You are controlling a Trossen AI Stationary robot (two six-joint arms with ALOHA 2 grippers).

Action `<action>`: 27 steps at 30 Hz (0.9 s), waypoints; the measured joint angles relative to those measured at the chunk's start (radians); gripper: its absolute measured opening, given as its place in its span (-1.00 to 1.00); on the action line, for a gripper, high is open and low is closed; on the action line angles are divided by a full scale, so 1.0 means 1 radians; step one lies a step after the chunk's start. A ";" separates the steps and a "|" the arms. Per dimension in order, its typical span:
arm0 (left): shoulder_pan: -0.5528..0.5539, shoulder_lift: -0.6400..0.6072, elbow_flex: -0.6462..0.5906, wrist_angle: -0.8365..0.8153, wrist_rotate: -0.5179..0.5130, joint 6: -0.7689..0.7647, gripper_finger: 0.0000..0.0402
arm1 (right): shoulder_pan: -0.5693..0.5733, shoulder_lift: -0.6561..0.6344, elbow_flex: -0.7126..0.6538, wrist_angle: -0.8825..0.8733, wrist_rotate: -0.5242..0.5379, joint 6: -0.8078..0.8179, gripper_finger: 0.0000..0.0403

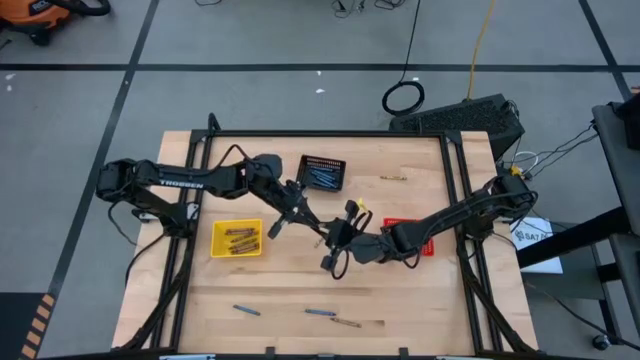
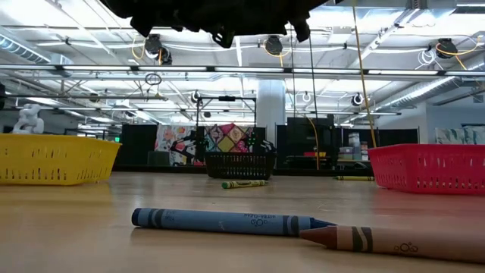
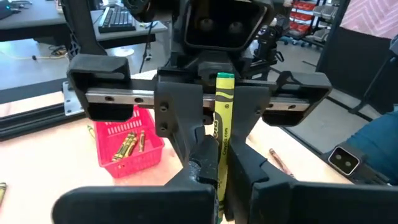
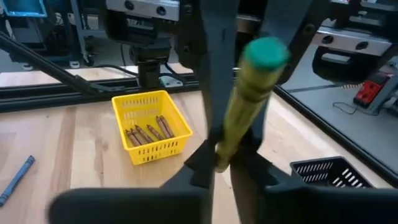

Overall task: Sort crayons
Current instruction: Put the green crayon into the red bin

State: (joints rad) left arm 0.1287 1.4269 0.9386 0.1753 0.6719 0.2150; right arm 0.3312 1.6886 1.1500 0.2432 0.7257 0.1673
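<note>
**Mid-air handover: one olive-yellow crayon between two grippers**

High view. The two arms meet over the table's centre. The left gripper (image 1: 300, 208) reaches in from 10 o'clock, the right gripper (image 1: 338, 238) from 3 o'clock, the two just beside each other; the crayon between them is too small to pick out here. Around them sit the yellow basket (image 1: 236, 239) at 9 o'clock, the black basket (image 1: 322, 172) at 12 o'clock and the red basket (image 1: 428, 247) at 3 o'clock, half under the right arm. Loose crayons lie along the 6 o'clock edge, among them a blue crayon (image 1: 246, 309), with another stick near 1 o'clock. "TROSSEN" reads on the left arm.

Low view. The blue crayon (image 2: 231, 221) lies flat, tip touching a tan-brown crayon (image 2: 394, 240). Both grippers hang overhead, mostly out of frame.

Left wrist view. The olive-yellow crayon (image 3: 221, 137) stands lengthwise between the left fingers, which are clamped on its near end; the right gripper's fingers flank its far part. The wrapper's print is too blurred to read.

Right wrist view. The same crayon (image 4: 245, 93) points up and toward the camera, its lower end pinched between the right fingers. Both grippers appear clamped on it, so I judge the coming move turns on the left one letting go; the red basket is nearest to the right arm.
</note>
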 joint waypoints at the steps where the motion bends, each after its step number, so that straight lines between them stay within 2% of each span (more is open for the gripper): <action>1: 0.000 0.000 0.000 0.000 -0.002 0.000 -0.96 | -0.003 0.000 0.000 0.001 -0.007 0.005 -0.94; 7: -0.001 0.000 0.000 -0.008 0.004 0.000 -0.96 | -0.007 0.000 0.000 -0.001 -0.067 0.031 -0.96; 13: -0.001 0.000 0.000 -0.011 -0.025 0.000 -0.94 | -0.004 -0.001 0.000 -0.013 -0.065 0.038 -0.98; 23: 0.000 0.000 0.000 -0.008 -0.045 0.000 -0.69 | -0.003 -0.001 0.000 -0.090 -0.076 0.132 -0.99; 27: 0.001 0.000 0.000 -0.008 -0.049 0.000 -0.64 | -0.002 -0.009 0.000 -0.182 -0.077 0.198 -1.00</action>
State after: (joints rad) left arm 0.1296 1.4265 0.9386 0.1672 0.6233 0.2152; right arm 0.3294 1.6794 1.1500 0.0611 0.6487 0.3654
